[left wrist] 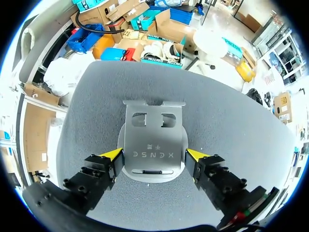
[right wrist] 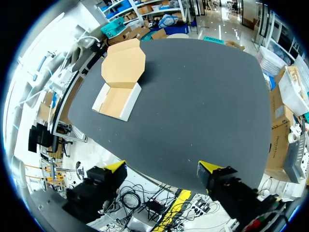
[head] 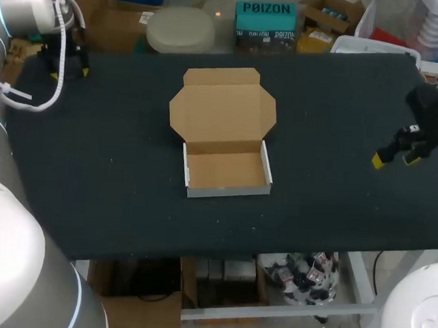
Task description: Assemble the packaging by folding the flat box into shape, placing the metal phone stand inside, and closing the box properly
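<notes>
A silver metal phone stand (left wrist: 153,137) lies on the table cloth at the back left corner. My left gripper (left wrist: 154,154) has both yellow tips against its two sides, shut on it. In the head view that gripper (head: 69,60) sits at the far left rear, and the stand is hidden there. The cardboard box (head: 226,172) stands folded in the middle of the table, its white walls up. Its brown lid (head: 222,108) stands open, leaning back, behind it. My right gripper (head: 394,156) hovers open and empty at the right edge, far from the box (right wrist: 116,101).
The dark table cloth (head: 115,165) stretches bare between the box and both grippers. A white cable (head: 37,101) from my left arm loops over the left edge. The front edge runs well below the box.
</notes>
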